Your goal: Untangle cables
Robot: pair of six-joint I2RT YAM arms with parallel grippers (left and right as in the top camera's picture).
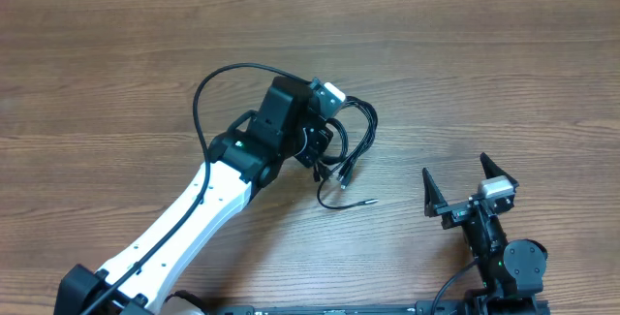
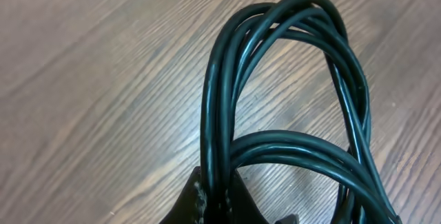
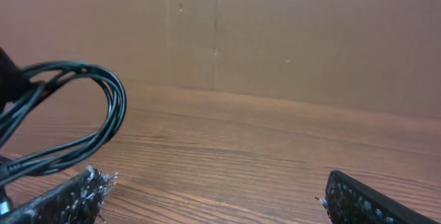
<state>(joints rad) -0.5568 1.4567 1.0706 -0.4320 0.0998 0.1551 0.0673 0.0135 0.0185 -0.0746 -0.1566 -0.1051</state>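
- Cables, thin, glossy and black, gathered into a looped bundle (image 1: 347, 168), are seen near the middle of the brown wood-grain table (image 1: 116, 53), just beside the wrist of the black-and-white left arm (image 1: 208, 194);
- the left gripper (image 2: 215, 195) is pressed together on several strands of the bundle (image 2: 219, 114), which are pinched between its dark fingers (image 2: 196, 198);
- one loose strand ending in a small plug (image 1: 368, 201) hangs above the wood on the side of the right gripper (image 1: 455, 172);
- the right gripper is held spread wide, well apart from the bundle, nothing between its jaws; in its wrist view the loop (image 3: 114, 107) is seen arching above the tabletop at the left.
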